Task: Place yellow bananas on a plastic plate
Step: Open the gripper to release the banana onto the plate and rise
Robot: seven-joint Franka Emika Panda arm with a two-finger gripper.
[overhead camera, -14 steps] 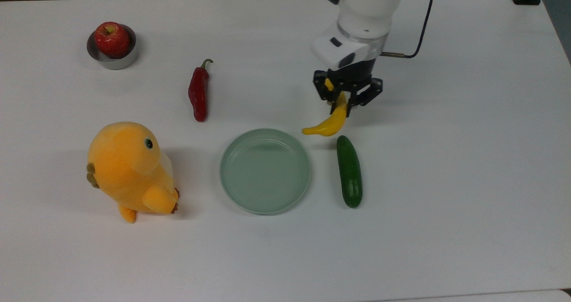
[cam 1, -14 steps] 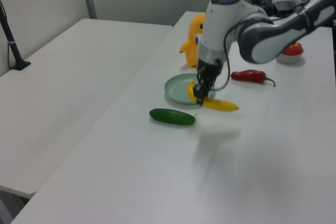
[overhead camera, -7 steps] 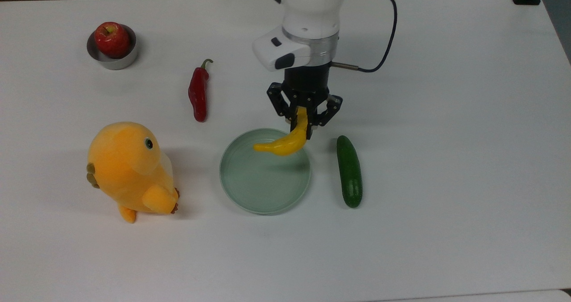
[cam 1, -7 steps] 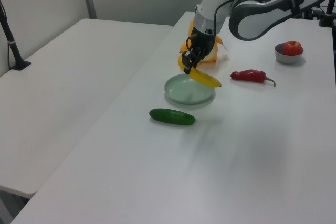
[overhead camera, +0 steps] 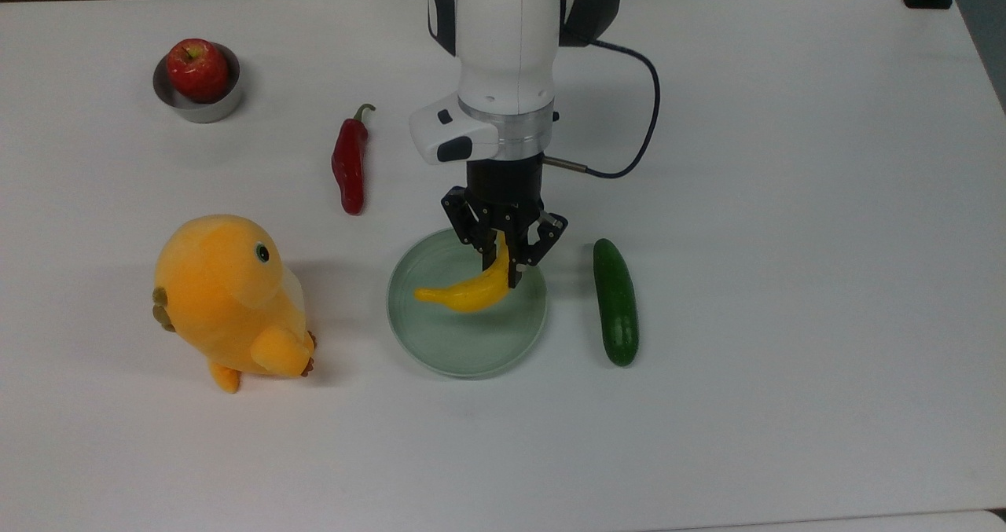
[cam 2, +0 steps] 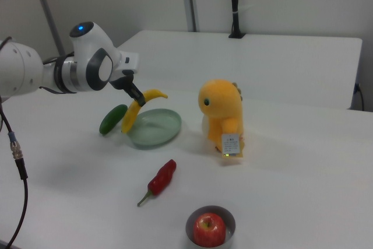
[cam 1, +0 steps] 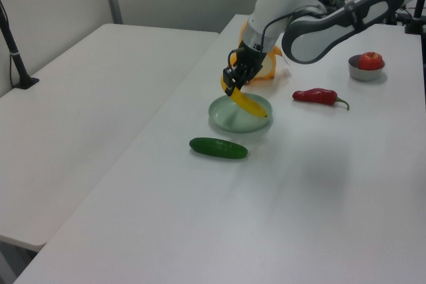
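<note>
While the arm reaches down from the top view's upper edge, its pincer (overhead camera: 503, 258) is closed on the yellow banana (overhead camera: 464, 294), gripping it near one end; the rest of the fruit curves away toward the top view's left, hanging above the plastic plate (overhead camera: 440, 343) — the left view shows it raised off the dish, tilted, its free tip lowest.

Item list, white surface (overhead camera: 786, 280):
- plastic plate, pale mint green, round, low rim; directly beneath the banana.
- cucumber (overhead camera: 615, 302), dark green, straight; just beside the plate on the top view's right, apart from it.
- red chili pepper (overhead camera: 350, 163); near the plate's upper left in the top view, not touching.
- plush toy (overhead camera: 228, 296), orange-yellow, upright; on the top view's left of the plate.
- steel bowl (overhead camera: 192, 104) holding a red apple (overhead camera: 196, 68); well apart, toward the top view's upper left.

A dark cable (overhead camera: 637, 139) loops from the wrist.
</note>
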